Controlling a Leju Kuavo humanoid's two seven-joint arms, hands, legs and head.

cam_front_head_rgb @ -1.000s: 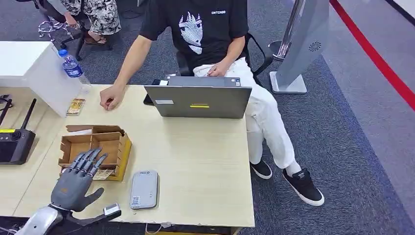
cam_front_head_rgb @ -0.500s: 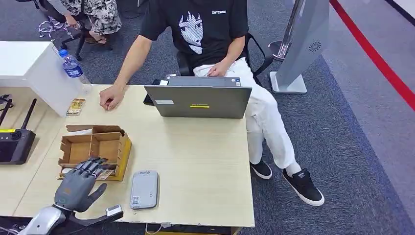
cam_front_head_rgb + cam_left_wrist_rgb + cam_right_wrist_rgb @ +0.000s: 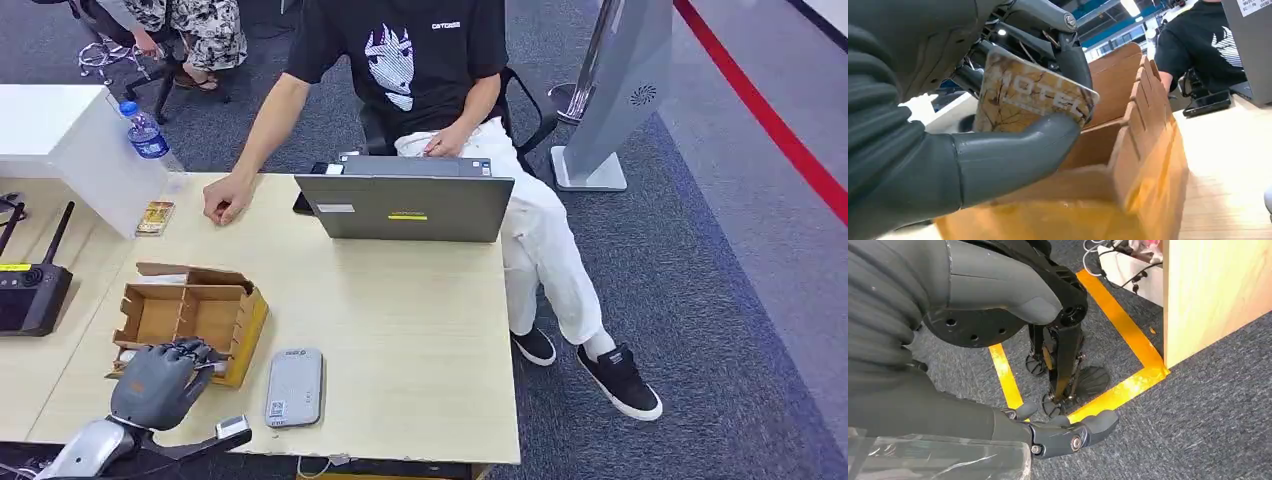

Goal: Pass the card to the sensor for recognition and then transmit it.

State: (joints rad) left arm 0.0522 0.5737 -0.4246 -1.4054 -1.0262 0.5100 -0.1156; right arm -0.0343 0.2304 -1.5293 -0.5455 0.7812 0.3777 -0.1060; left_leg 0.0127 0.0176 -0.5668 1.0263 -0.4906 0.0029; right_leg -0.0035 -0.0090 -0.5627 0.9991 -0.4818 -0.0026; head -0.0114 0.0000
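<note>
Now the left hand [image 3: 938,150] pinches a card [image 3: 1033,97] between thumb and fingers, just over the cardboard box [image 3: 195,315] on the tabletop [image 3: 400,330]. It is marbled tan and white with pale letters, partly covered by the thumb. The sensor [image 3: 294,387] lies just beside the box. The right hand [image 3: 1068,432] holds nothing.

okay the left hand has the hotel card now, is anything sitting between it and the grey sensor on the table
Nothing visible blocks it. The left hand holds the card at the cardboard box's near edge, and the grey sensor lies flat just beside the box, with bare tabletop between them.
</note>
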